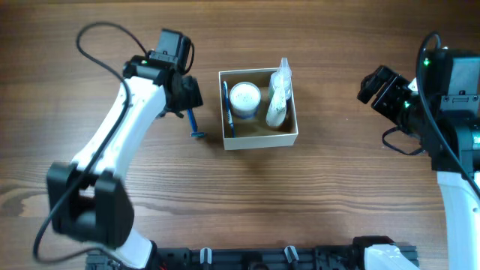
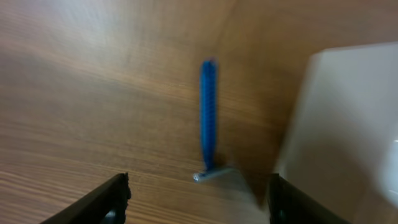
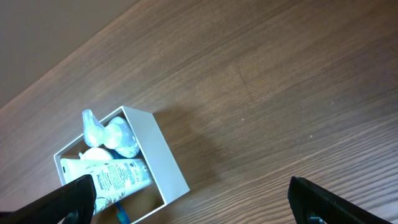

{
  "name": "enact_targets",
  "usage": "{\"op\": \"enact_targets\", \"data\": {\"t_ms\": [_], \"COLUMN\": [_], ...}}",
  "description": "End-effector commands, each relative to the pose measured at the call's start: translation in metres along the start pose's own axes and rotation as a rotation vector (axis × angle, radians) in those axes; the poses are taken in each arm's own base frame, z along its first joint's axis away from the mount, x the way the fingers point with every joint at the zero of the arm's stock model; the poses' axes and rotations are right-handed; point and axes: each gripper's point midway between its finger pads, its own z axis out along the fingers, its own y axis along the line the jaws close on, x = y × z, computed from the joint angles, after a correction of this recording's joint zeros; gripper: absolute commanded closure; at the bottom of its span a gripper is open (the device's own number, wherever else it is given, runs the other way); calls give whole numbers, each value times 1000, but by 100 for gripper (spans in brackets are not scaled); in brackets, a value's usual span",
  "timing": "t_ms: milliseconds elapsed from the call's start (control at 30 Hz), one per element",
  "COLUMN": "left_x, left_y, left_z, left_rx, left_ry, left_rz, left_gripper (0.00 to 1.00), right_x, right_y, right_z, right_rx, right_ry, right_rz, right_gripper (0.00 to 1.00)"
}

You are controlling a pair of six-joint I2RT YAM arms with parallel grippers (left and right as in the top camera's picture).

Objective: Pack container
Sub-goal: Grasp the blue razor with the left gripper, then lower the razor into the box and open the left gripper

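Container, square, no long axis, opening upward

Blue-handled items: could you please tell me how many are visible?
2: a razor outside the container's left wall; a thin blue stick inside along it. Others may be hidden.

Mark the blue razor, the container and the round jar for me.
blue razor (image 2: 208,115): left wrist view, middle of its handle.
container (image 1: 262,140): overhead view, its near white wall.
round jar (image 1: 244,97): overhead view, centre of its lid.
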Motion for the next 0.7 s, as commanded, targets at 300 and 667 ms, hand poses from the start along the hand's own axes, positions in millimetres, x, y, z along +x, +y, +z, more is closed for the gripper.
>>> {"op": "enact_targets", "data": {"t_ms": [300,667], "left_x": [31,5], "left_y": [-5,-40], "left_z": [115,-75], "left_rx": [7,188], "left_ry": [235,-66], "left_rz": [-20,87], "left_gripper": [80,96], "right_x": [0,0], "right_y": [1,1], "right_z": [1,1], "right_rx": [-8,-8], "right_ry": [6,6], "right_rz": [15,15], "right_gripper": [0,0]}}
